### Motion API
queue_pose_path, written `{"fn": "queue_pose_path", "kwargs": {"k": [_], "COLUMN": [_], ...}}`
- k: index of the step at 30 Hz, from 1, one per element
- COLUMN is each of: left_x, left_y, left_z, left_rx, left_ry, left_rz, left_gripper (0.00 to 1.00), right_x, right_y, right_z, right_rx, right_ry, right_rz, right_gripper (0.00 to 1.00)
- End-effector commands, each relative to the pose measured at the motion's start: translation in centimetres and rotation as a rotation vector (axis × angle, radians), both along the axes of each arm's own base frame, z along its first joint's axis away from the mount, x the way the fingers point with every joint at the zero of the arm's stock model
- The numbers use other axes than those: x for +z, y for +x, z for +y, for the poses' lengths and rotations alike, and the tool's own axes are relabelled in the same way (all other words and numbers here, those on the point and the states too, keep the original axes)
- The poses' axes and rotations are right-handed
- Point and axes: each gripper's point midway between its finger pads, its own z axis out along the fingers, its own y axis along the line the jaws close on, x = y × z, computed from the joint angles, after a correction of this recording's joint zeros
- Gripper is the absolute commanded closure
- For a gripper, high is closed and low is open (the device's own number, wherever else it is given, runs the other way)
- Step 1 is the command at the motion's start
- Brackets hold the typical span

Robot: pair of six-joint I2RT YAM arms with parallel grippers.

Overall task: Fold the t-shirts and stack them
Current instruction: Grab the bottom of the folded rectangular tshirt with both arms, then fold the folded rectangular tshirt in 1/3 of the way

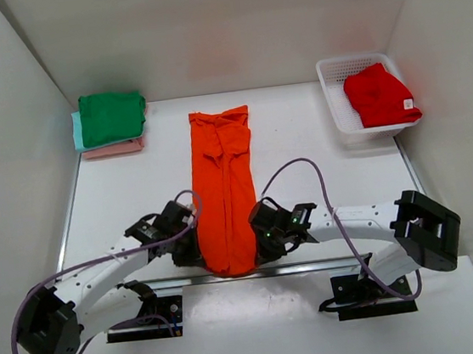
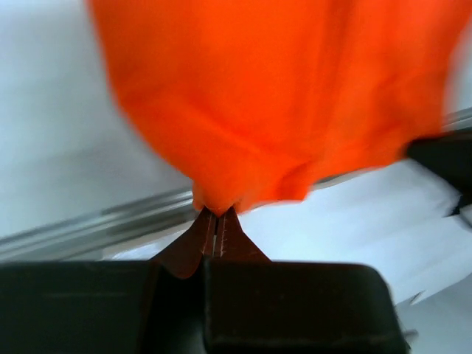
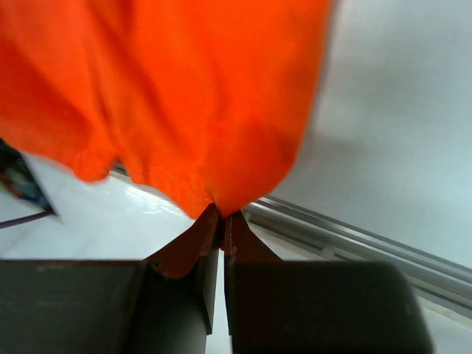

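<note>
The bright orange t-shirt (image 1: 225, 187) lies as a long narrow strip down the middle of the table, its near end lifted at the front edge. My left gripper (image 1: 195, 252) is shut on the shirt's near left corner (image 2: 214, 199). My right gripper (image 1: 261, 244) is shut on the near right corner (image 3: 221, 203). The orange cloth hangs in front of both wrist cameras. A folded stack sits at the back left: dark green t-shirt (image 1: 112, 116) on top, mint (image 1: 77, 131) under it, pink (image 1: 112, 149) at the bottom. A red t-shirt (image 1: 378, 94) lies in the basket.
The white mesh basket (image 1: 334, 97) stands at the back right. A metal rail (image 1: 315, 264) runs along the table's front edge, also seen in the right wrist view (image 3: 354, 236). White walls close in the left, back and right sides.
</note>
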Motion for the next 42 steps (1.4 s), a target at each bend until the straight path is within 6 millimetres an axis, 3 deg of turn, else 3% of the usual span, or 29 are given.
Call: {"fn": "queue_pose_path", "kwargs": {"k": [1,5,10,15,18,20,30,32,38,42], "left_x": [3.4,4.7,5.6,7.2,7.5,7.1,6.1,6.1,5.7,4.7], "left_y": [3.8,6.2,9.5,14.4,16.4,17.5,22.7,24.0,27.6,30.2], "left_z": [-0.5,-0.8,0.2,1.6,1.0,0.8,1.2,1.1,0.5,1.1], "left_rx": [-0.031,-0.036,0.005,0.068,0.049,0.056,0.099,0.106,0.119,0.166], "left_ry": [0.012,0.034,0.062,0.08,0.096,0.108,0.119,0.118,0.122,0.114], "left_rz": [-0.131,-0.163,-0.203,-0.256,-0.263,-0.258,-0.244,-0.257,-0.269,-0.267], "left_gripper": [1.0,1.0,1.0,1.0,1.0,1.0,1.0,1.0,1.0,1.0], "right_x": [2.5,3.9,5.4,6.3,6.7,7.4,7.1,7.9,6.4,5.9], "right_y": [2.5,5.3,8.6,13.3,15.5,17.2,23.2,25.1,28.7,31.2], "right_z": [0.6,-0.2,-1.3,-3.1,-3.4,-3.3,-2.8,-2.5,-2.7,-3.0], "right_rx": [0.016,0.003,-0.006,-0.036,-0.029,-0.027,0.002,0.006,0.01,0.004], "right_ry": [0.046,0.045,0.07,0.092,0.094,0.101,0.108,0.118,0.105,0.116], "right_rz": [-0.048,-0.079,-0.102,-0.127,-0.141,-0.155,-0.155,-0.186,-0.156,-0.15], "right_gripper": [0.99,0.99,1.0,1.0,1.0,1.0,1.0,1.0,1.0,1.0]}}
